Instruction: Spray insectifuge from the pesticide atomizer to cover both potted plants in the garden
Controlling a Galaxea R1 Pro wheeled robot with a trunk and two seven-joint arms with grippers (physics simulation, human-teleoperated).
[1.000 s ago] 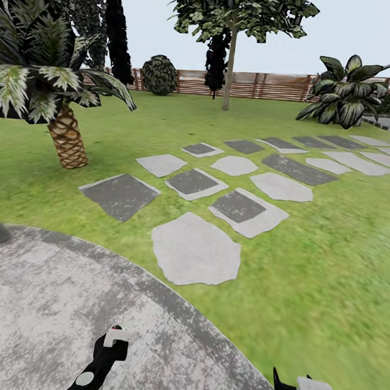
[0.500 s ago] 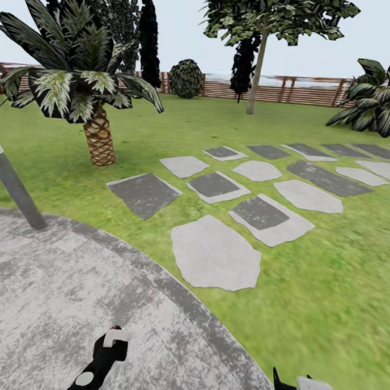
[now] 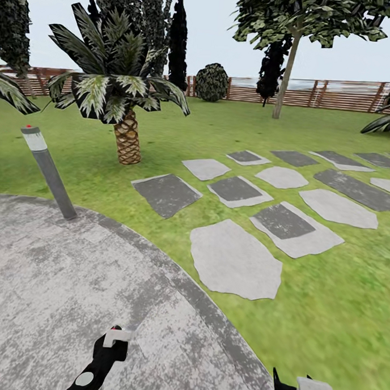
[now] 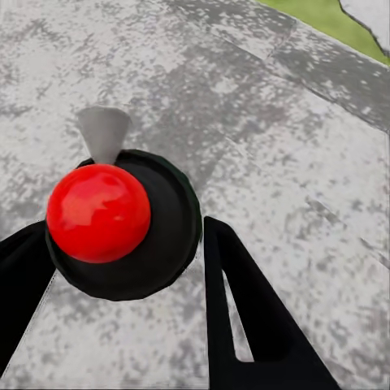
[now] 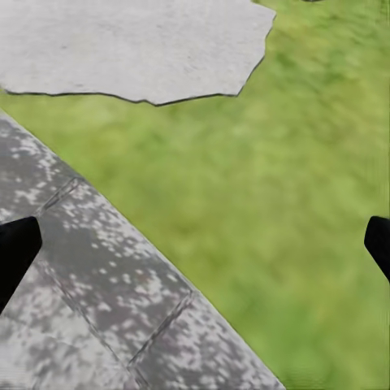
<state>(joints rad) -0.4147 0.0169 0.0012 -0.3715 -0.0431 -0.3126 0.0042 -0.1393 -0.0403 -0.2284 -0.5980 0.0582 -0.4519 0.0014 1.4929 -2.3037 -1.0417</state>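
At far left a grey lamp [image 3: 48, 171] edges the paving [image 3: 55, 279]; a palm [image 3: 122, 101] and stones [image 3: 234, 262] lie rightward. The right [image 3: 300, 387] gripper hangs wide, empty. Atomizer in the left gripper; probably light, slick; grasp its body.

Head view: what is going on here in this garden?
The robot stands on the round grey paving at the edge of the lawn, holding the atomizer. Its left end effector and right end effector hang low in front of it, the left closed around the atomizer, the right open and empty. Ahead are a grey bollard lamp, a palm, stepping stones and a wooden fence.
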